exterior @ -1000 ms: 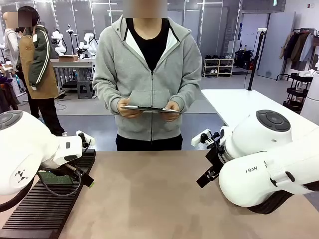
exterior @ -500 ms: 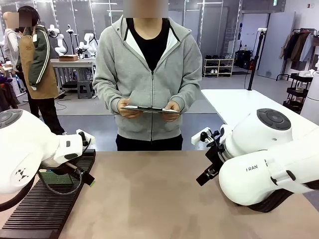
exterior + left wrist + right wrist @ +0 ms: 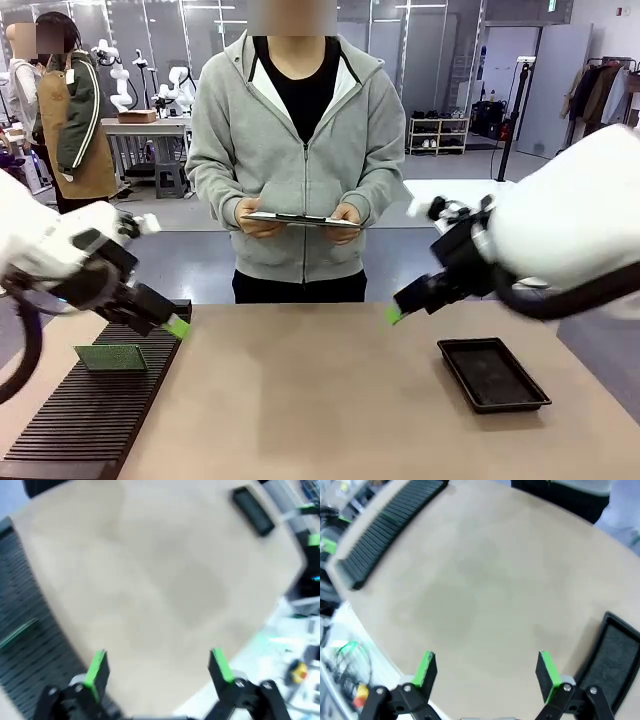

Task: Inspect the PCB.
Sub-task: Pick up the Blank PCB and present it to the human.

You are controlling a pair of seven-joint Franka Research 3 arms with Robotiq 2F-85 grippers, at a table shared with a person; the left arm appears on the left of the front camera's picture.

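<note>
The PCB (image 3: pixel 110 357), a thin green board, stands on edge in the black slotted rack (image 3: pixel 75 425) at the table's left. In the left wrist view it shows as a thin green edge, the PCB (image 3: pixel 17 632). My left gripper (image 3: pixel 176 326) hangs high above the rack's far end, right of the board and apart from it. Its jaws are open and hold nothing, as the left gripper (image 3: pixel 159 670) shows over bare table. My right gripper (image 3: pixel 394 315) hovers over the table right of centre, and the right gripper (image 3: pixel 486 671) is open with nothing between its jaws.
A shallow black tray (image 3: pixel 492 373) lies at the table's right, also seen as the tray (image 3: pixel 610 655) in the right wrist view. A person in a grey hoodie stands at the far edge holding a clipboard (image 3: pixel 300 218) in both hands. The tabletop (image 3: pixel 300 400) between rack and tray is bare.
Both arms have swung up and outward from their low folded poses, uncovering the black tray at the right. Both grippers stay open. The PCB and the person have not moved.
</note>
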